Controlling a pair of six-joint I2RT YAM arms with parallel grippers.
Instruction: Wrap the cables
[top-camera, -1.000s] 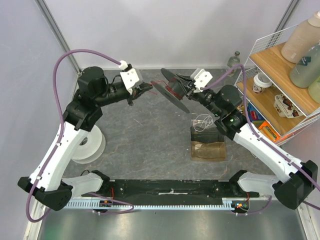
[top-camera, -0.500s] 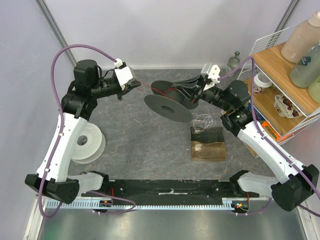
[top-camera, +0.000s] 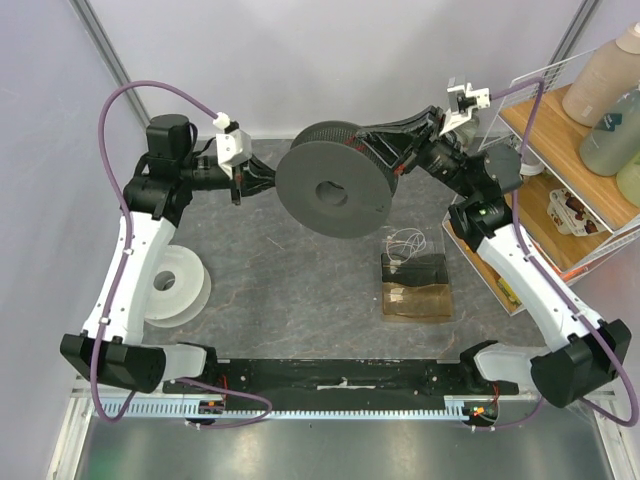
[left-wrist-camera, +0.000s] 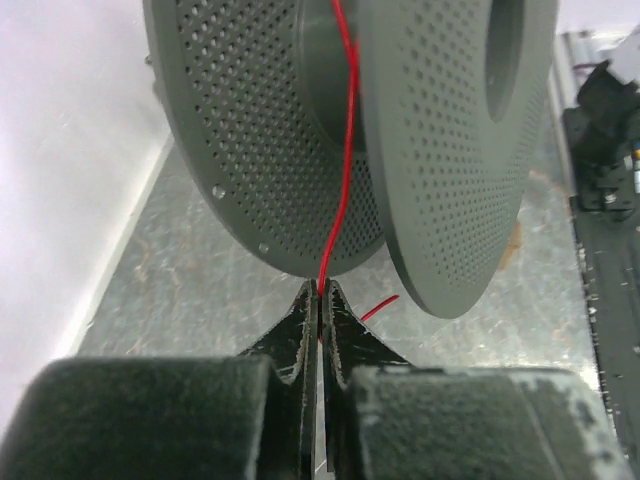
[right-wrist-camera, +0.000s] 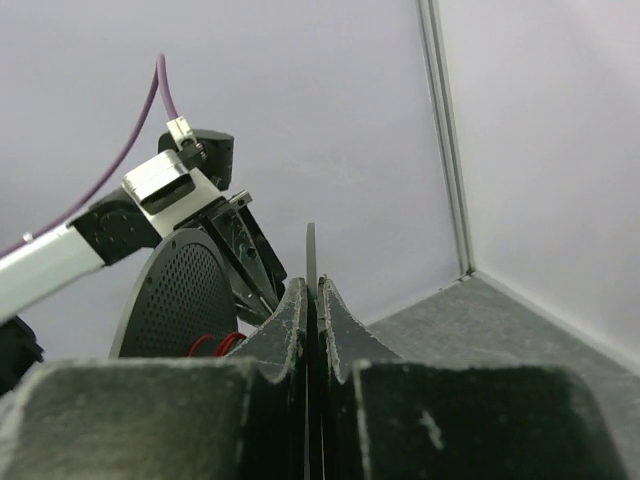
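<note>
A dark grey perforated spool (top-camera: 332, 192) hangs in the air at the back middle, its flat face towards the top camera. My right gripper (top-camera: 392, 160) is shut on the edge of one spool flange (right-wrist-camera: 311, 250). My left gripper (top-camera: 262, 182) sits just left of the spool and is shut on the thin red cable (left-wrist-camera: 340, 170), which runs from my fingertips (left-wrist-camera: 306, 305) up onto the spool's core between the two flanges (left-wrist-camera: 455, 140). A short red end (left-wrist-camera: 378, 307) sticks out beside the jaws. Red turns (right-wrist-camera: 215, 345) show in the right wrist view.
A white spool (top-camera: 172, 287) lies on the grey table at the left. A clear box (top-camera: 414, 286) with thin white wire on it sits right of centre. A wire shelf (top-camera: 575, 150) with bottles and jars stands at the right. A black rail (top-camera: 340, 385) runs along the near edge.
My right arm rose and swung the spool so its face now turns to the top camera. My left gripper pulled back to the left, still holding the red cable.
</note>
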